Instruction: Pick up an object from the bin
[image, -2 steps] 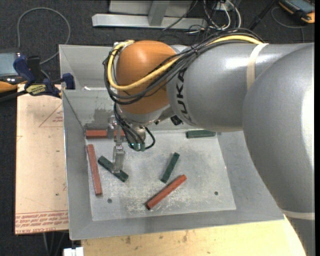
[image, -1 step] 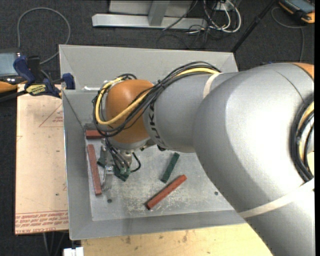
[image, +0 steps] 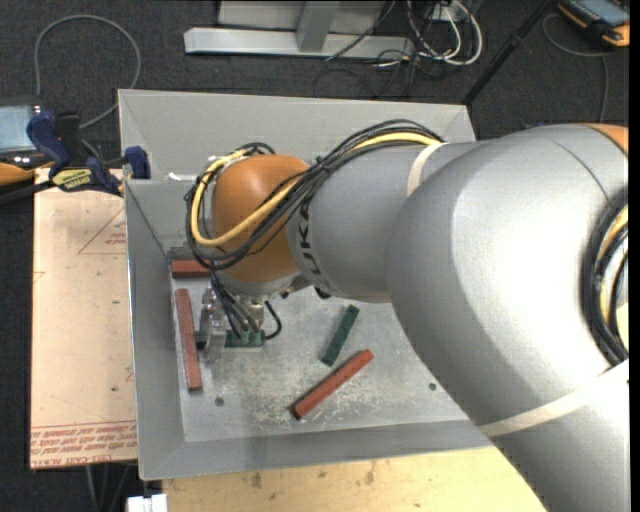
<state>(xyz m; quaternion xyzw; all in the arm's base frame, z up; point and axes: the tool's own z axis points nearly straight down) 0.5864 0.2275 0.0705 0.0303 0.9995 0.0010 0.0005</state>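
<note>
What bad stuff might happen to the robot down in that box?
The gripper sits low beside the long reddish-brown stick lying along the bin's left wall, so it might bump or scrape either. The small green piece right by the gripper is partly hidden under it; a grab may well slip off or push it aside.

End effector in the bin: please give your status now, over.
End effector low at the bin's left side, over a small green block. Red-brown stick close beside it, near the wall. Green bar and a slanted red-brown stick lie apart.
</note>
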